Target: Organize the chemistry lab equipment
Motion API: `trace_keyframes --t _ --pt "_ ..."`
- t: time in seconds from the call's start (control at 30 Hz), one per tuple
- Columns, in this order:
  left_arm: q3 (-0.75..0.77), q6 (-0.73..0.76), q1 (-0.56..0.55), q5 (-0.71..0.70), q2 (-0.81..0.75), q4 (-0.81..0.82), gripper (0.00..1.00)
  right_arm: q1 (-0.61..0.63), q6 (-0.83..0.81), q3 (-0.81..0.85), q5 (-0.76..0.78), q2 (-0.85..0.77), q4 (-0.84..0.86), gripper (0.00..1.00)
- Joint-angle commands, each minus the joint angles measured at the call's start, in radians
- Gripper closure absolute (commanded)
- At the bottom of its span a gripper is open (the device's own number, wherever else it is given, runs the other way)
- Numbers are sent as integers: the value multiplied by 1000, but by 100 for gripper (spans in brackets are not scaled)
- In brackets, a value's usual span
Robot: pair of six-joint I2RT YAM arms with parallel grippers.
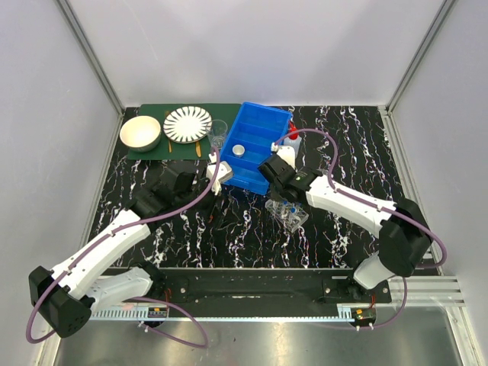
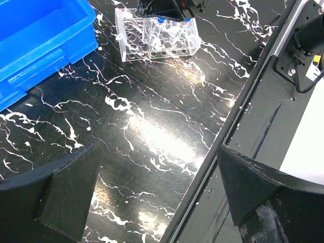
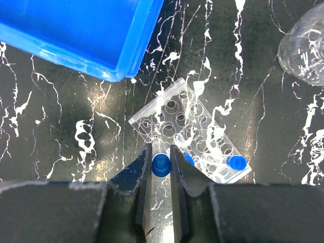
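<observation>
The left end effector (image 2: 158, 157) hangs with its jaws spread wide over the marbled bench (image 2: 167, 91), holding and touching nothing, near the blue bin (image 2: 40, 45). To its right, the right end effector (image 3: 161, 163) is pinched narrow on a clear blue-capped tube (image 3: 161, 165), gripped at its cap end over the near row of the clear plastic tube rack (image 3: 177, 119). The rack stands on the bench just beside the bin's corner, with two more capped tubes (image 3: 236, 162) in it.
</observation>
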Motion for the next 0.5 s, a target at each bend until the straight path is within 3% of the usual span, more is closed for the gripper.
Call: trace_keyframes --t 0.0,0.47 --pt "2 -7 -4 -20 -27 23 1 -6 3 41 -14 20 50 100" --pt "1 -7 -7 -24 -28 21 1 -6 8 23 -28 24 61 100"
